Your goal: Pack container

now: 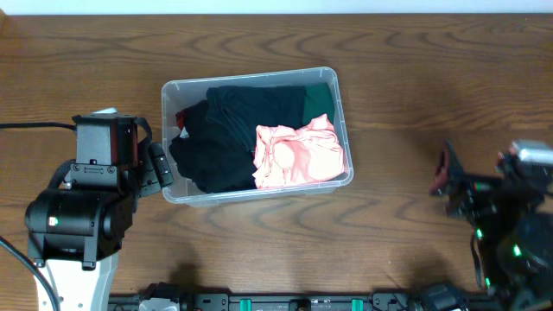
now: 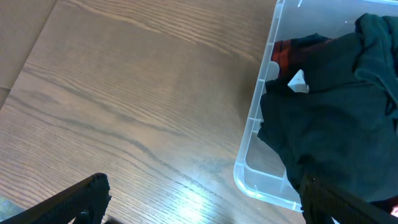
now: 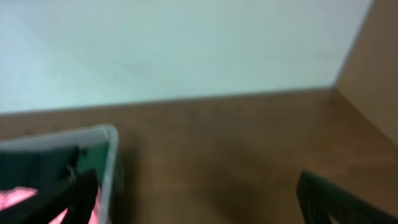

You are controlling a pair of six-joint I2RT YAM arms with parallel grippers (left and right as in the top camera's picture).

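The clear plastic container [image 1: 251, 78] stands mid-table. It holds black garments [image 1: 225, 138], a pink garment [image 1: 298, 155], a green one [image 1: 321, 93] and a bit of red cloth [image 1: 181, 117]. My left gripper [image 1: 161, 168] is just outside the container's left wall, open and empty. In the left wrist view its fingers [image 2: 205, 208] spread wide over bare table beside the container's corner [image 2: 252, 143], with the black garment [image 2: 336, 112] inside. My right gripper [image 1: 445, 175] is well to the right of the container, open and empty. Its blurred wrist view [image 3: 205, 205] shows the container's rim [image 3: 112, 162] at the left.
The wooden table [image 1: 415, 78] spreads around the container. A pale wall [image 3: 186, 50] stands behind the table's far edge. Dark fixtures [image 1: 259, 302] run along the front edge between the arm bases.
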